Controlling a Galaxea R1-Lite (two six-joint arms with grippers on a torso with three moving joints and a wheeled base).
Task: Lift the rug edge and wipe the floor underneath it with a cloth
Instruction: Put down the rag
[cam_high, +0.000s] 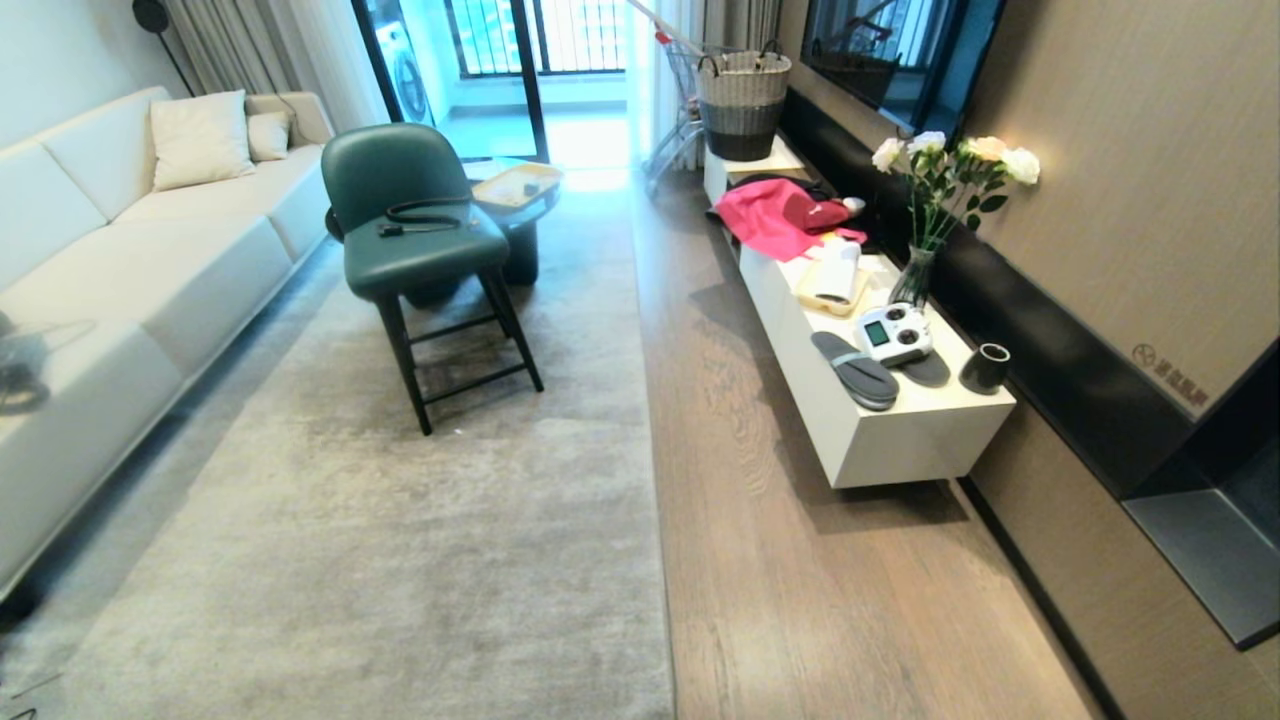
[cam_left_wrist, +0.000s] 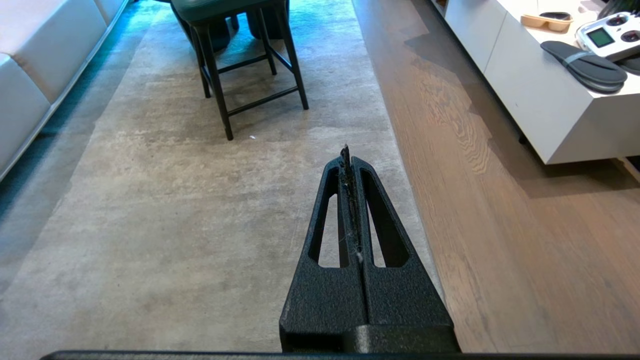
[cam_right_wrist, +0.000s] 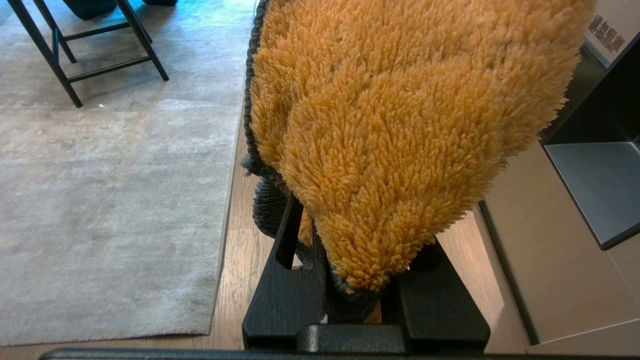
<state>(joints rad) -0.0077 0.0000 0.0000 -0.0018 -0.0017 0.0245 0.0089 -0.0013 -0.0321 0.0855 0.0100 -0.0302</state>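
Observation:
The grey-beige rug (cam_high: 420, 520) lies flat on the brown wood floor (cam_high: 800, 560). Its straight rug edge (cam_high: 652, 440) runs away from me, and a near corner (cam_right_wrist: 210, 331) shows in the right wrist view. Neither arm appears in the head view. My left gripper (cam_left_wrist: 349, 152) hangs shut and empty above the rug, close to its rug edge (cam_left_wrist: 400, 165). My right gripper (cam_right_wrist: 350, 205) is shut on the fluffy orange cloth (cam_right_wrist: 400, 125), whose dark grey part (cam_right_wrist: 267, 210) bulges beside one finger. It hovers over the bare floor (cam_right_wrist: 240, 260) beside the rug. The cloth hides the fingertips.
A green chair (cam_high: 410, 210) with black legs stands on the rug ahead. A white sofa (cam_high: 120, 260) lines the left. A white low cabinet (cam_high: 900, 430) on the right carries slippers (cam_high: 855, 370), a controller, a vase and pink fabric (cam_high: 780, 215). The wall panel (cam_high: 1100, 200) bounds the right.

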